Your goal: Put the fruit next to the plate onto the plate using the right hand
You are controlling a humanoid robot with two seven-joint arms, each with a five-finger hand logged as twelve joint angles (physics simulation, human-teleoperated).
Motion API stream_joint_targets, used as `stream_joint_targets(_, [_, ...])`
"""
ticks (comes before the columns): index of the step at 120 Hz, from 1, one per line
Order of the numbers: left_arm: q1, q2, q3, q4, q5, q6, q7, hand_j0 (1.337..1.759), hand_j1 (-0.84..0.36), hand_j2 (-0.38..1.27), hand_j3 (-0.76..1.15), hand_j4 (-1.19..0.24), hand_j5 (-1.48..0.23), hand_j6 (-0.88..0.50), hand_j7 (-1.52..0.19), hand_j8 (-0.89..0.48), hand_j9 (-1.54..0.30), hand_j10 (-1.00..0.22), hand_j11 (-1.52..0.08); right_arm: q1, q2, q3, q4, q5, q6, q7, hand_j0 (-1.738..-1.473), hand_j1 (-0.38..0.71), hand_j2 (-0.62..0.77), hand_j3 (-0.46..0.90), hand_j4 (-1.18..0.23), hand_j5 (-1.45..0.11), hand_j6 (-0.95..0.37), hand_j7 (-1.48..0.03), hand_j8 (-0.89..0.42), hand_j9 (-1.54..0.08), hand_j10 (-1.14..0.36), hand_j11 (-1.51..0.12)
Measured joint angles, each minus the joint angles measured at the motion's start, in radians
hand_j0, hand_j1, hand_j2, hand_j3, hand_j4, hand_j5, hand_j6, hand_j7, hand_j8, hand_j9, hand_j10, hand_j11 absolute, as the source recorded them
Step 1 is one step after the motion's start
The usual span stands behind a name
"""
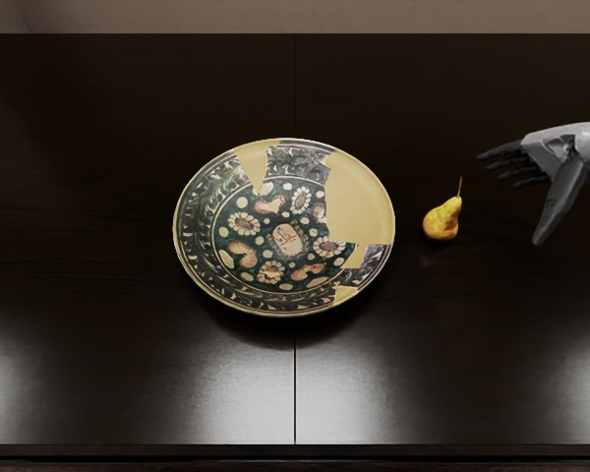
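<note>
Right hand point(556, 162) enters from the right edge of the scene and hovers above the dark counter point(128, 374), its fingers point(501, 157) spread wide and pointing left, the thumb hanging down, holding nothing. Its target, a small yellow pear point(442, 218), sits on the counter just right of the patterned plate point(359, 197), apart from the rim and between plate and hand. From the hand, the pear lies to the left and a little nearer, with a clear gap between the fingertips and the fruit. The pear's long axis runs from its rounded base up to a thin stem that leans toward the right, toward the hand. No left arm shows, so the right hand is the nearer one. The grasp is not yet begun; the coming reach likely goes left and down, then carries left over the rim.
</note>
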Motion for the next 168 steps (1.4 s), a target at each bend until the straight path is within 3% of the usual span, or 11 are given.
stream_joint_targets(38, [0.012, 0.000, -0.002, -0.001, 0.001, 0.000, 0.000, 1.658, 0.35, 0.00, 0.00, 0.00, 0.00, 0.00, 0.00, 0.00, 0.00, 0.00, 0.00, -0.048, 0.023, -0.042, 0.089, -0.197, -0.297, 0.006, -1.658, -0.31, -0.01, 0.00, -0.04, -0.04, -0.04, -0.04, -0.04, -0.04, -0.04, -0.04])
stream_joint_targets(58, [0.017, 0.000, -0.002, -0.001, 0.000, 0.000, 0.000, 1.658, 0.35, 0.00, 0.00, 0.00, 0.00, 0.00, 0.00, 0.00, 0.00, 0.00, 0.00, -0.086, -0.015, -0.065, 0.170, -0.291, -0.445, 0.054, -1.658, -0.31, -0.01, 0.00, -0.04, -0.04, -0.04, -0.04, -0.04, -0.04, -0.04, -0.04])
stream_joint_targets(70, [0.025, 0.000, -0.002, -0.001, 0.000, 0.000, 0.000, 1.658, 0.35, 0.00, 0.00, 0.00, 0.00, 0.00, 0.00, 0.00, 0.00, 0.00, 0.00, -0.138, -0.009, -0.068, 0.191, -0.338, -0.521, 0.143, -1.658, -0.31, -0.01, 0.00, -0.04, -0.04, -0.04, -0.04, -0.04, -0.04, -0.04, -0.04])
stream_joint_targets(87, [0.031, 0.000, -0.003, -0.001, 0.001, 0.000, 0.000, 1.658, 0.35, 0.00, 0.00, 0.00, 0.00, 0.00, 0.00, 0.00, 0.00, 0.00, 0.00, -0.209, 0.053, -0.069, 0.154, -0.364, -0.567, 0.372, -1.658, -0.31, 0.00, 0.00, -0.04, -0.04, -0.04, -0.04, -0.04, -0.04, -0.04, -0.04])
stream_joint_targets(105, [0.032, 0.000, -0.003, -0.001, 0.001, 0.000, 0.000, 1.658, 0.35, 0.00, 0.00, 0.00, 0.00, 0.00, 0.00, 0.00, 0.00, 0.00, 0.00, -0.255, 0.062, -0.065, 0.134, -0.349, -0.575, 0.501, -1.658, -0.31, 0.00, 0.00, -0.04, -0.04, -0.04, -0.04, -0.04, -0.04, -0.04, -0.04])
stream_joint_targets(120, [0.032, 0.000, -0.003, 0.000, 0.000, 0.000, 0.000, 1.658, 0.35, 0.00, 0.00, 0.00, 0.00, 0.00, 0.00, 0.00, 0.00, 0.00, 0.00, -0.285, -0.014, -0.067, 0.134, -0.271, -0.538, 0.647, -1.658, -0.31, 0.00, 0.00, -0.04, -0.04, -0.04, -0.04, -0.04, -0.04, -0.04, -0.04])
stream_joint_targets(137, [0.032, 0.000, -0.003, 0.000, 0.001, 0.000, 0.000, 1.658, 0.35, 0.00, 0.00, 0.00, 0.00, 0.00, 0.00, 0.00, 0.00, 0.00, 0.00, -0.304, -0.042, -0.070, 0.130, -0.240, -0.491, 0.703, -1.658, -0.31, 0.00, 0.00, -0.04, -0.04, -0.04, -0.04, -0.04, -0.04, -0.04, -0.04])
stream_joint_targets(168, [0.032, 0.000, -0.003, -0.002, 0.001, 0.000, 0.000, 1.658, 0.35, 0.00, 0.00, 0.00, 0.00, 0.00, 0.00, 0.00, 0.00, 0.00, 0.00, -0.324, 0.039, -0.070, 0.079, -0.237, -0.485, 0.714, -1.658, -0.31, 0.00, 0.00, -0.04, -0.04, -0.04, -0.04, -0.04, -0.04, -0.04, -0.04])
